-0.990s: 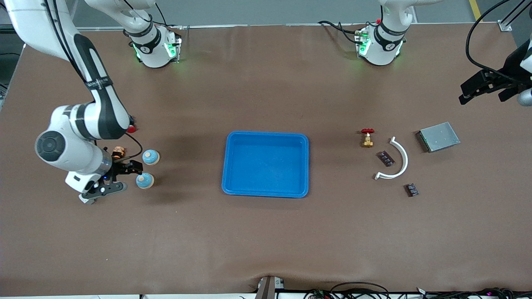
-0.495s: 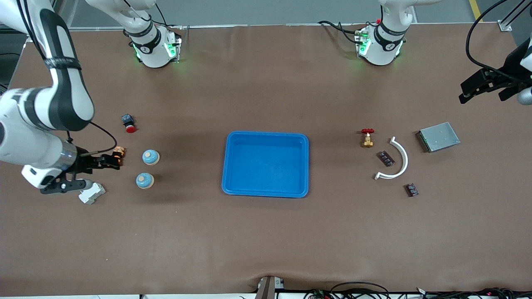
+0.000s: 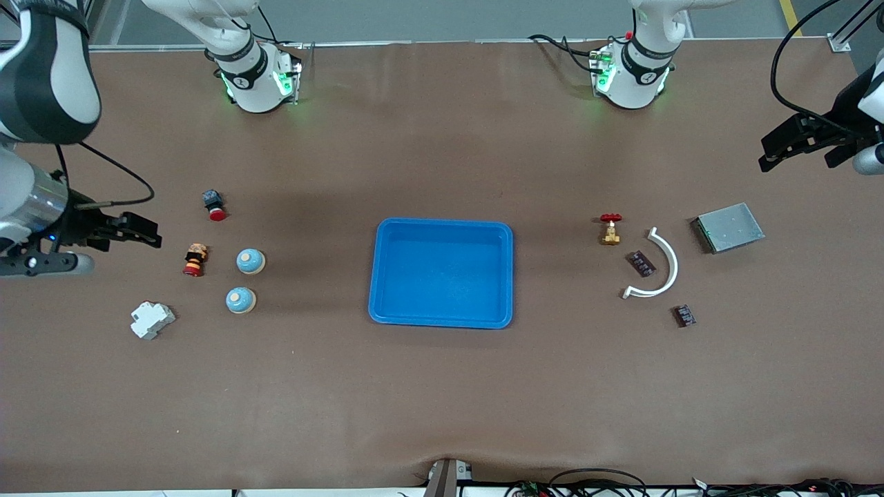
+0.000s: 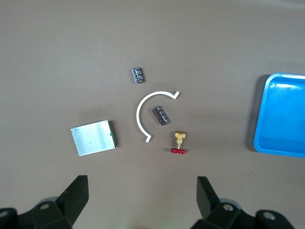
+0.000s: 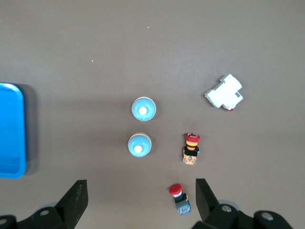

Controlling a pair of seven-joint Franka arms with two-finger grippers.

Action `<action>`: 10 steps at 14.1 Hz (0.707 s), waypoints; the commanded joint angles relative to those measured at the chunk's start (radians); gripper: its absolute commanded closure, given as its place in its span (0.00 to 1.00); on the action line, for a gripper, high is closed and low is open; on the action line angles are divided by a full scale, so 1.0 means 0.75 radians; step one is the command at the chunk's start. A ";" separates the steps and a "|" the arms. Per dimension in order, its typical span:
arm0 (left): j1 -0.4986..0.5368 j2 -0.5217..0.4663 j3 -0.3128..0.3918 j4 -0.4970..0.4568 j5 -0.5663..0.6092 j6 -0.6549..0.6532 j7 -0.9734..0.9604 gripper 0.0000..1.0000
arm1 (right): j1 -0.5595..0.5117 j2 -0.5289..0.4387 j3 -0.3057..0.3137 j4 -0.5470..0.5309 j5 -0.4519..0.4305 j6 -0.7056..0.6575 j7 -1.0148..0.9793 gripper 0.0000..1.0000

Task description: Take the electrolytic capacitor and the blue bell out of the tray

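Note:
Two blue dome bells (image 3: 250,261) (image 3: 240,300) stand side by side toward the right arm's end of the table, also seen as bells (image 5: 143,108) (image 5: 139,144) in the right wrist view. Two small dark capacitors (image 3: 641,263) (image 3: 684,315) lie toward the left arm's end, one inside a white arc; the left wrist view shows both capacitors (image 4: 160,115) (image 4: 138,75). An empty blue tray (image 3: 442,276) sits mid-table. My right gripper (image 3: 145,233) hangs open and empty over bare table. My left gripper (image 3: 768,155) hangs open and empty over its table end.
Two red-capped push buttons (image 3: 215,205) (image 3: 195,259) and a white breaker block (image 3: 152,319) lie around the bells. A brass valve with a red handle (image 3: 610,228), a white curved strip (image 3: 661,266) and a grey metal box (image 3: 729,227) lie by the capacitors.
The right arm has pulled up and back from beside the bells toward its table end, uncovering the push buttons and the white block. The left arm has hardly moved.

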 commanded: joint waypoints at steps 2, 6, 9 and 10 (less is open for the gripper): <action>0.010 -0.004 -0.001 0.022 -0.004 -0.022 0.028 0.00 | 0.048 -0.018 -0.021 0.151 0.003 -0.186 0.148 0.00; 0.002 0.002 -0.003 0.020 0.000 -0.022 0.024 0.00 | 0.058 -0.071 -0.036 0.155 0.013 -0.209 0.157 0.00; 0.010 0.006 0.001 0.024 0.000 -0.022 0.026 0.00 | 0.054 -0.086 -0.036 0.157 0.013 -0.213 0.155 0.00; 0.010 0.004 0.001 0.022 0.000 -0.022 0.026 0.00 | 0.050 -0.086 -0.036 0.155 0.013 -0.209 0.155 0.00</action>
